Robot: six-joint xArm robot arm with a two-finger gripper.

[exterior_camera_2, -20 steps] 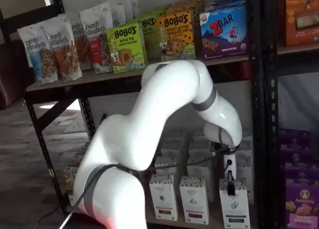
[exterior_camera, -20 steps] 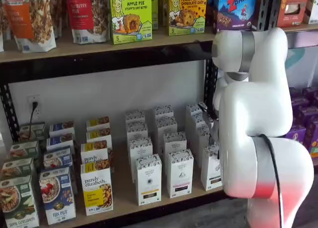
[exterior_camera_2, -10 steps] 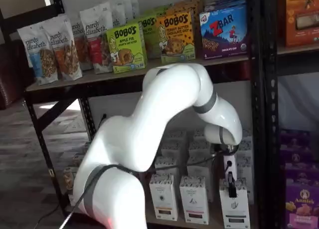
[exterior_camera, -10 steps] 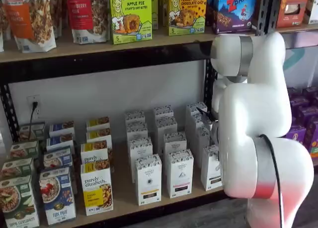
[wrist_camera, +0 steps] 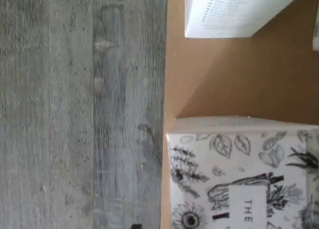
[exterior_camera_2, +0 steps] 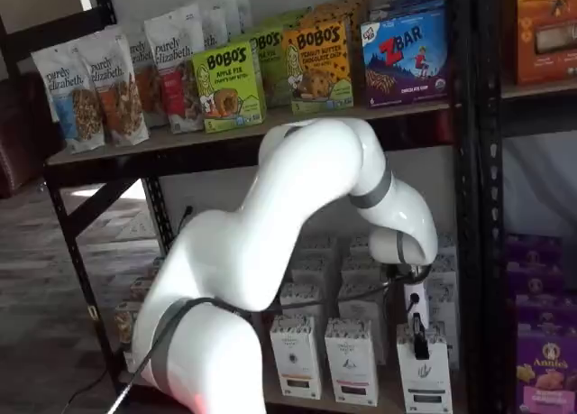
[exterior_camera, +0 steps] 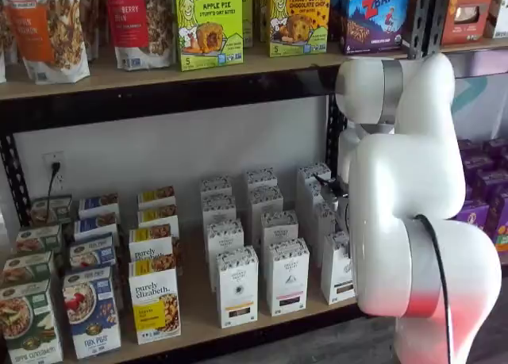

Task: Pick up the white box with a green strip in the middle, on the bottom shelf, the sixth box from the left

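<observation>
In a shelf view the gripper [exterior_camera_2: 418,340] sits over the white box [exterior_camera_2: 424,376] at the front right of the bottom shelf [exterior_camera: 202,316]; I cannot tell if it grips yet, so squeeze straight and lift slowly.

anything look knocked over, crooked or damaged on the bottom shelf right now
Nothing stands out. On the bottom shelf, the white cartons, including the white box under the gripper, stand upright in tidy rows, as do the granola boxes. No spills or dents show.
</observation>
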